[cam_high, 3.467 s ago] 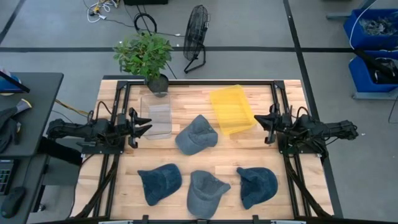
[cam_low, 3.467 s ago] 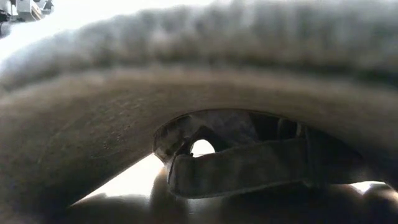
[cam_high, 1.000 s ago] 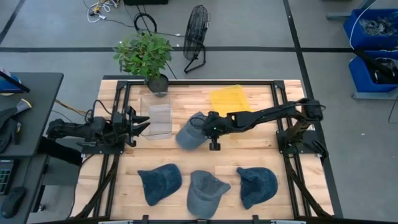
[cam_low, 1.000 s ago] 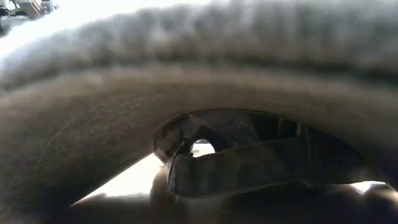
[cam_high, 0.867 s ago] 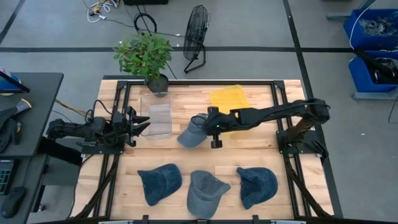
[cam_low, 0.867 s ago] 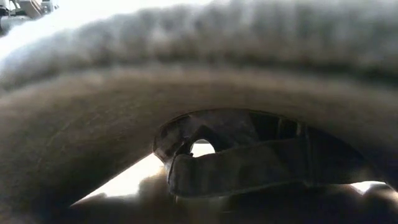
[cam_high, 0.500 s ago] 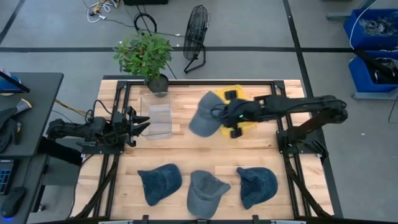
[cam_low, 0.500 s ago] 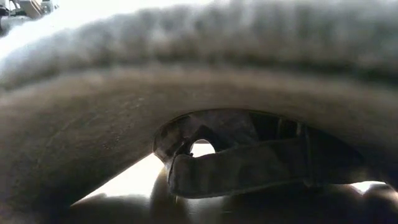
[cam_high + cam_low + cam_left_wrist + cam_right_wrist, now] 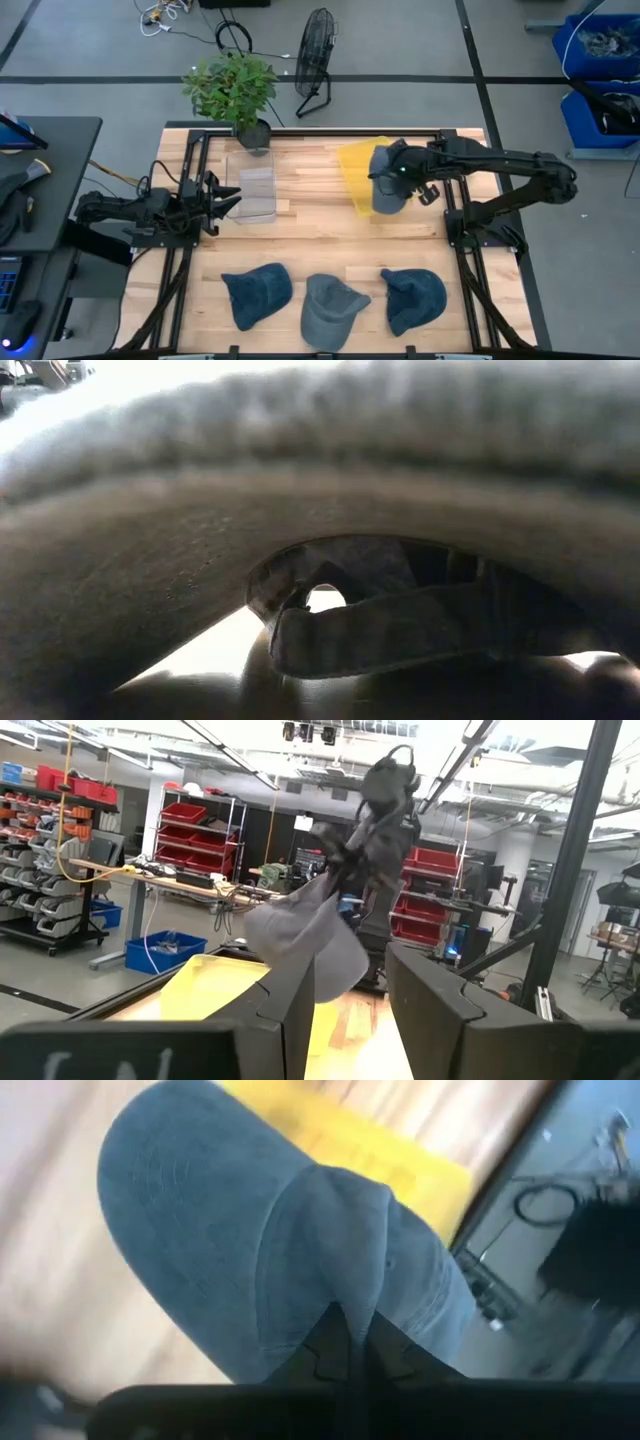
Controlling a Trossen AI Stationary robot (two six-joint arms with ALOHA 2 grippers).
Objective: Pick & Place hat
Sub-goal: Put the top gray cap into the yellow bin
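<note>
Over the yellow tray (image 9: 358, 168) at the table's far side, our right gripper (image 9: 400, 180) hangs with its fingers pinched on the hat (image 9: 387, 190), which dangles clear of the wood. We should lower until the crown settles inside the rim before releasing. Our left gripper (image 9: 226, 203) waits, fingers spread, beside the clear bin (image 9: 252, 193); 3 hats remain.

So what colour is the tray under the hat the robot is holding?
Yellow. The tray shows best in the high view, beneath the held hat.

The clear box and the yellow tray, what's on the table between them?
Only bare wooden table between the clear box and yellow tray, per the high view.
</note>
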